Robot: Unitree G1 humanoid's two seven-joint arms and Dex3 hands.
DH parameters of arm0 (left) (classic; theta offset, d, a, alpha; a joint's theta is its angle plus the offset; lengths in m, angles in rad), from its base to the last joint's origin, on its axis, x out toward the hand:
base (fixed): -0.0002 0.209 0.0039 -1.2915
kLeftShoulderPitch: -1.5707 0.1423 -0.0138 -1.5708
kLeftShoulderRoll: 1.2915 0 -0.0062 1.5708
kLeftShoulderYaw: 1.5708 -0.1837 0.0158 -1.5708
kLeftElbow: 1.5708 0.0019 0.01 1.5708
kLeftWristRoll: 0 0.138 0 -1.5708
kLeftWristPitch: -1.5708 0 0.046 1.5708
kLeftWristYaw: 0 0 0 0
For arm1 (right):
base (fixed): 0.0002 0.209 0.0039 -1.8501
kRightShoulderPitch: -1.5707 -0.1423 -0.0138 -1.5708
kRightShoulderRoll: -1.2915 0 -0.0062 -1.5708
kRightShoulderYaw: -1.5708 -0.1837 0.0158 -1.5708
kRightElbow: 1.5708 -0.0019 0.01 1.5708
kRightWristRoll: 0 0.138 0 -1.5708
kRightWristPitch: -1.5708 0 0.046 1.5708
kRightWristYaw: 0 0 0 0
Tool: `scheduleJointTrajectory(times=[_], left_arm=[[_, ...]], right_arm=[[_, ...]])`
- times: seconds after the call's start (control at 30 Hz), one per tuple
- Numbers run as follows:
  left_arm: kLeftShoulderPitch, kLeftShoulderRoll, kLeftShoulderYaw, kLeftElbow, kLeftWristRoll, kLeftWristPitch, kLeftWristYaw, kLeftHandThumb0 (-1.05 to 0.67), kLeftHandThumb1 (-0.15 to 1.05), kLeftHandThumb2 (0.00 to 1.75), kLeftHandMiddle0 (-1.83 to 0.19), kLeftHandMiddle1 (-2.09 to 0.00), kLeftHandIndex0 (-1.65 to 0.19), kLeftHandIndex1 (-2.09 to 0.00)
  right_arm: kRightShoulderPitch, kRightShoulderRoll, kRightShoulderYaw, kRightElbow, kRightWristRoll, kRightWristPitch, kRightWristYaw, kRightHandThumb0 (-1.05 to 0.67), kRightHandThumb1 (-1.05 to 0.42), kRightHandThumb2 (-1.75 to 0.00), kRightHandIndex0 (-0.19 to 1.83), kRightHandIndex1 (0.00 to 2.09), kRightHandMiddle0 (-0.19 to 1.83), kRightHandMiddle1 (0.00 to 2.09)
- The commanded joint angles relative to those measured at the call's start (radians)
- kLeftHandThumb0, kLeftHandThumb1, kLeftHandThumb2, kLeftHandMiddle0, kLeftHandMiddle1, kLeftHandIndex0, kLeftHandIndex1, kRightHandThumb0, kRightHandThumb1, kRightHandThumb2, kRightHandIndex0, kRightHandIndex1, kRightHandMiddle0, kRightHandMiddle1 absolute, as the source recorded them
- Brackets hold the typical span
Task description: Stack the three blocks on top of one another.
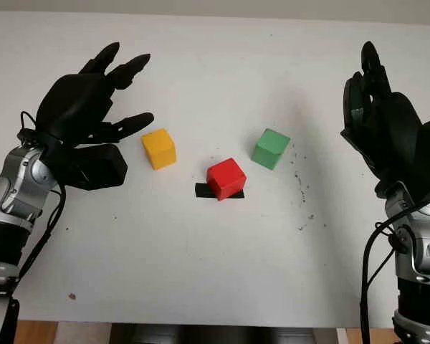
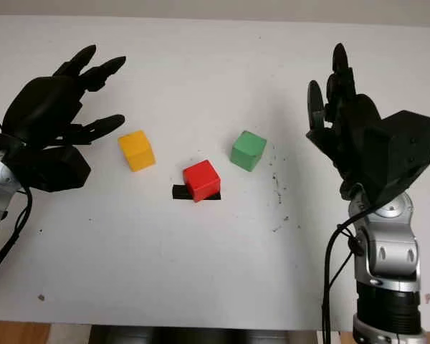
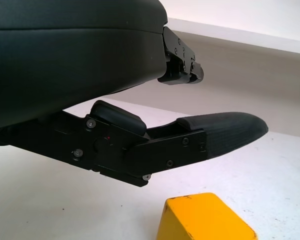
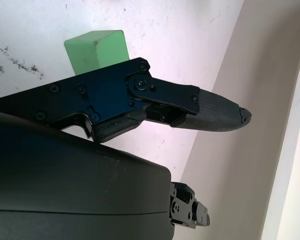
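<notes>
Three blocks sit apart on the white table [image 1: 201, 272], none stacked. The yellow block [image 1: 159, 148] lies to the left, the red block [image 1: 226, 178] in the middle and nearest the robot, and the green block [image 1: 271, 148] to the right and a little farther back. The red block rests partly on a short black strip [image 1: 202, 190] that shows at its left and under its near edge. Dark specks [image 1: 299, 188] dot the table just right of the green block.

The left hand [image 1: 93, 107] hangs over the table just left of the yellow block, released and holding nothing; its lowest finger [image 1: 132, 123] points toward that block without touching it. In the left wrist view the yellow block [image 3: 205, 220] sits close beneath a fingertip [image 3: 230, 131], with a gap between them.

The right hand [image 2: 351, 136] stands near the table's right edge, well apart from the green block, fingers pointing away from the robot, released and holding nothing. It is well above the table and does not touch it. The right wrist view shows the green block [image 4: 95, 47] beyond the hand's finger [image 4: 210, 115].
</notes>
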Motion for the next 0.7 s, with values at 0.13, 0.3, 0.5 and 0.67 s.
scheduleJointTrajectory(times=[0.13, 0.3, 0.5, 0.67], left_arm=[[0.086, 0.012, 0.016, -0.169, 0.053, 0.104, -0.047, -0.95, 1.05, 0.71, -0.02, -0.06, -0.22, -0.05], [0.168, 0.006, -0.014, -0.32, 0.199, 0.224, -0.09, -1.0, 1.05, 0.63, 0.02, -0.05, -0.19, -0.04], [0.228, -0.027, -0.061, -0.407, 0.343, 0.316, -0.117, -1.03, 1.05, 0.54, 0.03, -0.05, -0.15, -0.02], [0.229, -0.055, -0.095, -0.389, 0.431, 0.354, -0.089, -1.01, 1.05, 0.47, 0.05, -0.05, -0.13, -0.02]], right_arm=[[0.01, -0.001, 0.005, -0.014, -0.002, -0.015, -0.002, -0.71, -1.05, -0.68, -0.19, 0.0, -0.19, 0.0], [0.013, -0.005, 0.009, -0.026, -0.015, -0.011, -0.009, -0.72, -1.05, -0.65, -0.19, 0.0, -0.19, 0.0], [0.009, -0.006, 0.002, -0.024, -0.003, 0.001, -0.007, -0.72, -1.05, -0.62, -0.19, 0.0, -0.19, 0.0], [0.008, -0.002, -0.001, -0.021, 0.006, -0.003, -0.01, -0.72, -1.05, -0.62, -0.19, 0.0, -0.19, 0.0]])
